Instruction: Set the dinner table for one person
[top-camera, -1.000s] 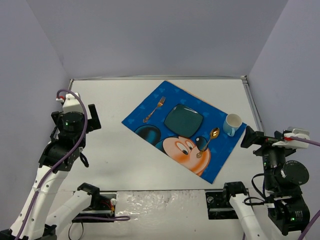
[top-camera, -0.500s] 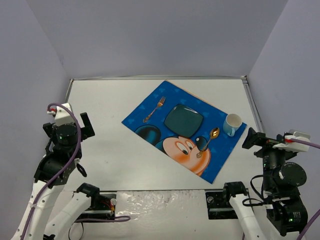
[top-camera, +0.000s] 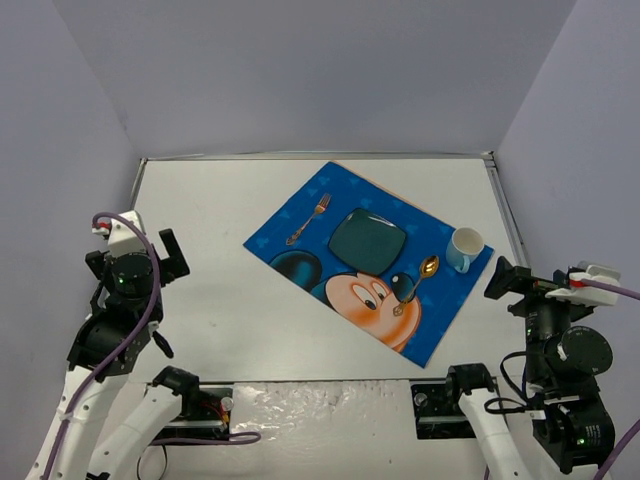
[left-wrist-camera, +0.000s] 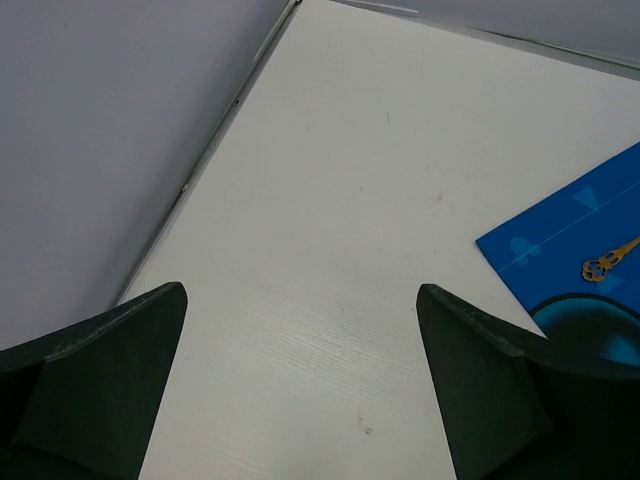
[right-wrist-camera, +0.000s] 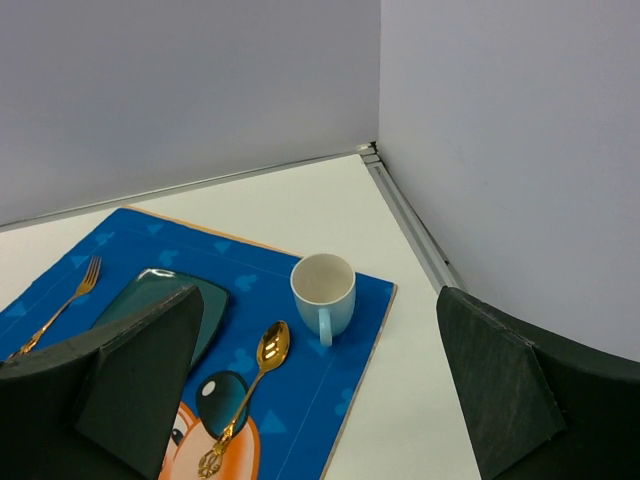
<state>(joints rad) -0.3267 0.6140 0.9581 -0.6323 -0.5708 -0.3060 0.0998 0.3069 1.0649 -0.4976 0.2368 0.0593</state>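
A plate (top-camera: 368, 242), fork (top-camera: 308, 219), spoon (top-camera: 417, 283) and cup (top-camera: 464, 247) sit on a blue mat (top-camera: 445, 300) on the white table (top-camera: 230, 310). The left gripper (left-wrist-camera: 300, 400) and right gripper (right-wrist-camera: 320, 400) are wide open.

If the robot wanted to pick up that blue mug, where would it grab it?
Probably by the rim, from above: the mug stands upright with its mouth open, so one finger can slip inside and one outside the wall. Pinch on the right side, away from the handle, which points toward the robot, and the spoon lying to its left.
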